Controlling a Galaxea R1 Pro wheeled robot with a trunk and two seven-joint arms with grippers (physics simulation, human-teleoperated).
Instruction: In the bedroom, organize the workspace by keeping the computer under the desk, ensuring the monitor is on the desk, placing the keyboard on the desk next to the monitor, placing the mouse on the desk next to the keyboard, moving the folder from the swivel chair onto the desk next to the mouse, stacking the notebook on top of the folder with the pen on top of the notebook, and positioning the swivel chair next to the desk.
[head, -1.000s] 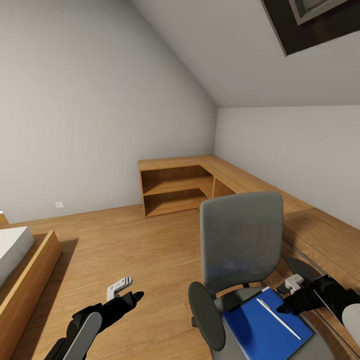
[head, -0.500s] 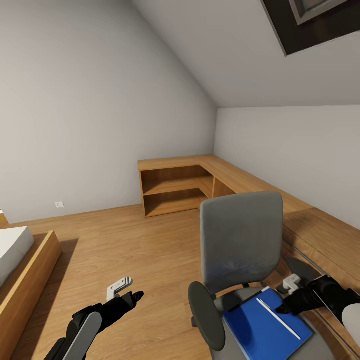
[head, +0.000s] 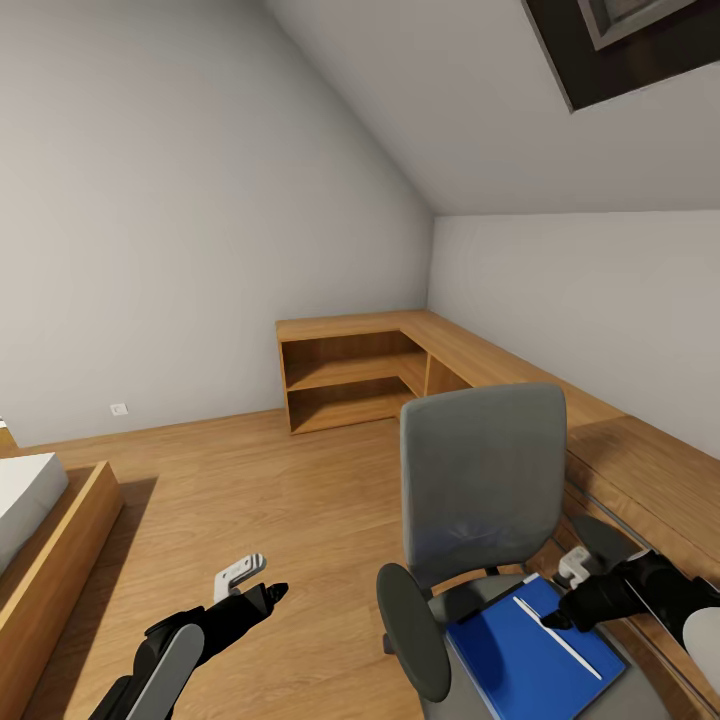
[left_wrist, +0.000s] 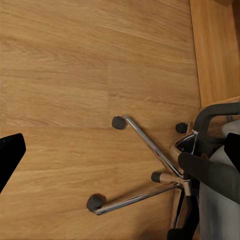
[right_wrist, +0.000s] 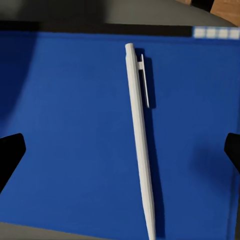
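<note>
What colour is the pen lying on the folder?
White; the pen shows best in the right wrist view.

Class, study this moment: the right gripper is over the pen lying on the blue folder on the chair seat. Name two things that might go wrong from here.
1. The pen is thin and lies flat on the folder; the open right gripper may close on the folder instead, or roll the pen off.
2. The swivel chair stands on castors, so a downward push might shift it.

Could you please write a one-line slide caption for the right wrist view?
Right tool open above a white pen lying on the blue folder on the swivel chair seat.
</note>
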